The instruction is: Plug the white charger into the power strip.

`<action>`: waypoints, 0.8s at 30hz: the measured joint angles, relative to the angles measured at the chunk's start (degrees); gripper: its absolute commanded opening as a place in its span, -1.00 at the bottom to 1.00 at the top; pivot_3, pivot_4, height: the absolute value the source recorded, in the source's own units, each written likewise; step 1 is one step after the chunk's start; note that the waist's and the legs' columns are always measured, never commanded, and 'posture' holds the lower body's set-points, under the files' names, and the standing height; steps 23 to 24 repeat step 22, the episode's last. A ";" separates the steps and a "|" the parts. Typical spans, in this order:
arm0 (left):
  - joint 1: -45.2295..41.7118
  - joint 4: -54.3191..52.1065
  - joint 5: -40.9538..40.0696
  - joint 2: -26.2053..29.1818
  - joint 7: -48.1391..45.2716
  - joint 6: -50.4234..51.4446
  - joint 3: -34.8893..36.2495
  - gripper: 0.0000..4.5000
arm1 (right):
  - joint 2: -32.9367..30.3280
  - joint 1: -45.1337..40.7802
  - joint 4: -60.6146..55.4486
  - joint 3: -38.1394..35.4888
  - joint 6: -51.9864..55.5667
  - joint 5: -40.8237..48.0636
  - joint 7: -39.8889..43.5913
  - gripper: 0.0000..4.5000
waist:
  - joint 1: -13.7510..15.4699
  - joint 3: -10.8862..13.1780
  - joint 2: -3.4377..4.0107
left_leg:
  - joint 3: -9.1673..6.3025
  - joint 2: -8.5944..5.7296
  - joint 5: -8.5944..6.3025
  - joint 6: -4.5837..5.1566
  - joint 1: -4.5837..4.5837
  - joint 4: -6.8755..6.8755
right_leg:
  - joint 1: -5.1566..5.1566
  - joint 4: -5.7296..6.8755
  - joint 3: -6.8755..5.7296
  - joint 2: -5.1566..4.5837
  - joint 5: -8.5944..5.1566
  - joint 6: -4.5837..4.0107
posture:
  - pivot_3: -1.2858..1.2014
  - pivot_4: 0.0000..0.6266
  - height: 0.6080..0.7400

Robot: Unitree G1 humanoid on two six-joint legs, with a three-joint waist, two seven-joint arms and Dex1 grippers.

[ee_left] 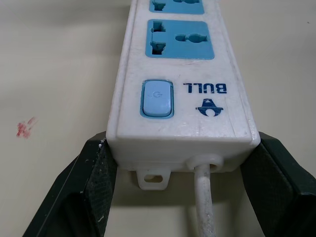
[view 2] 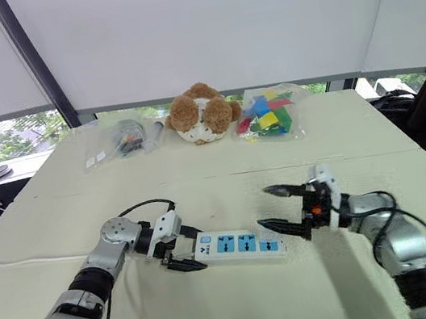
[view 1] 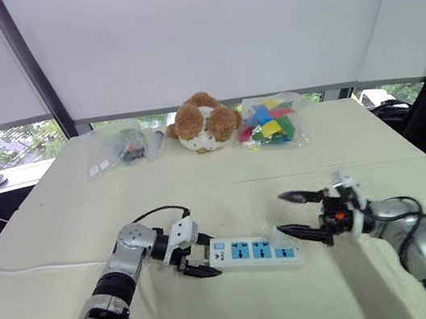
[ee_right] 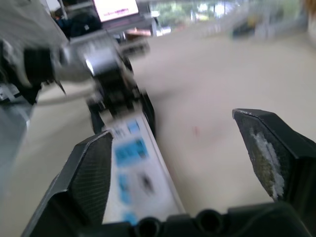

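A white power strip (view 1: 253, 251) with blue sockets lies flat on the cream table (view 1: 226, 190), near its front. My left gripper (view 1: 205, 256) is opening around the strip's switch end; in the left wrist view its black fingers (ee_left: 96, 182) are on both sides of the strip (ee_left: 182, 89), with the white cord (ee_left: 205, 207) running out between them. My right gripper (view 1: 281, 213) stands open at the strip's other end. Its lower fingertip hovers just over that end, and nothing is between the fingers. In the right wrist view the strip (ee_right: 133, 168) lies below that gripper (ee_right: 177, 148).
At the table's far edge sit a brown and white teddy bear (view 1: 203, 122), a clear bag of coloured blocks (view 1: 271, 123) and a clear bag of small items (view 1: 125, 148). A window wall rises behind them. Bare tabletop lies between these and the strip.
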 measured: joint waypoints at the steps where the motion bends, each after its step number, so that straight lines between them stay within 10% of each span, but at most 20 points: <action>1: -0.01 0.00 -0.01 -0.07 0.10 0.24 0.14 0.79 | -0.87 1.04 -2.44 -0.89 1.43 1.02 -0.54 0.96 | 0.01 0.00 -0.01 | -0.03 0.01 0.00 0.00 0.00 0.00 | 0.01 0.00 0.00 0.04 0.00 0.00 | 0.03 -0.52 0.98; 10: 2.82 -6.06 -1.86 1.27 4.77 8.22 3.15 0.99 | -14.54 22.26 -15.13 -19.34 18.35 10.69 -1.81 0.96 | -0.07 0.24 -0.37 | -0.17 0.04 0.02 0.00 -0.69 0.09 | -0.73 0.01 0.07 0.22 0.12 0.22 | 0.03 -0.52 0.98; 24: 23.63 -44.39 -14.13 17.08 12.13 40.35 15.25 0.99 | -14.72 31.22 -12.16 -24.98 22.15 11.01 -0.92 0.96 | -0.16 0.76 -0.51 | -0.55 0.18 0.01 -0.01 -0.68 -0.20 | -0.95 0.12 0.18 0.56 0.16 0.60 | 0.03 -0.52 0.98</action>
